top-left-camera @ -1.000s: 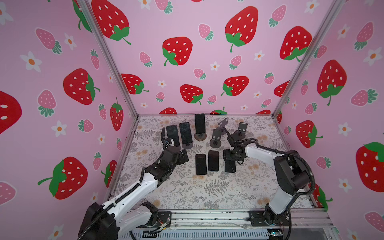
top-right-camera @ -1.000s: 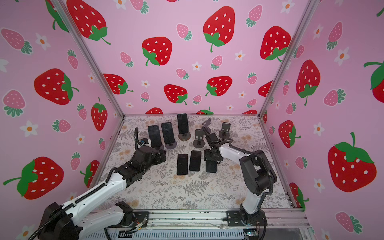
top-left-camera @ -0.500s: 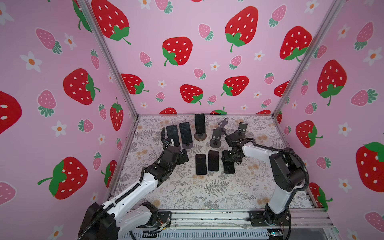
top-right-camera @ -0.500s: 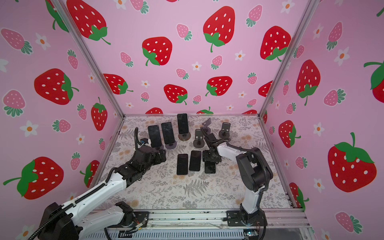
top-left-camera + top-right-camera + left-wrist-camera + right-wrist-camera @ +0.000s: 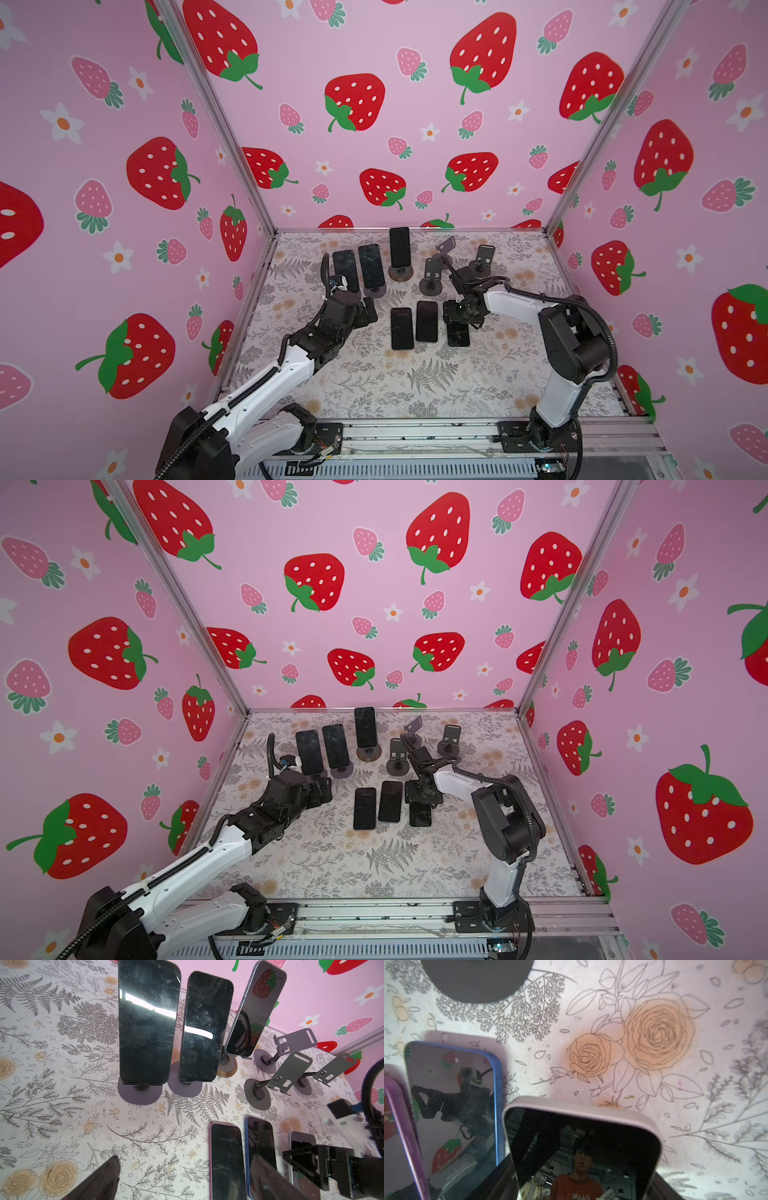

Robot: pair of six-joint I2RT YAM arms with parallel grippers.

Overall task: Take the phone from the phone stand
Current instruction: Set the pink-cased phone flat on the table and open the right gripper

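Three dark phones stand upright on phone stands at the back left: the left one [image 5: 345,269] [image 5: 146,1028], the middle one [image 5: 371,266] [image 5: 205,1030] and the far one [image 5: 400,247] [image 5: 253,1012]. My left gripper [image 5: 369,314] [image 5: 182,1185] hovers open and empty in front of the left stand's base [image 5: 140,1094]. My right gripper [image 5: 458,318] [image 5: 579,1188] is shut on a pale-cased phone [image 5: 458,336] [image 5: 583,1147] low over the table, a finger [image 5: 496,1180] against each long edge.
Two phones lie flat left of the held one: a blue-cased one [image 5: 427,321] [image 5: 452,1088] and a purple-cased one [image 5: 402,328] [image 5: 400,1126]. Three empty stands [image 5: 430,274] [image 5: 446,249] [image 5: 484,257] stand at the back right. Pink walls enclose the floral table [image 5: 436,374].
My right arm's elbow has swung slightly left, and its gripper with the pale phone has shifted a little toward the flat phones. The left arm has not moved.
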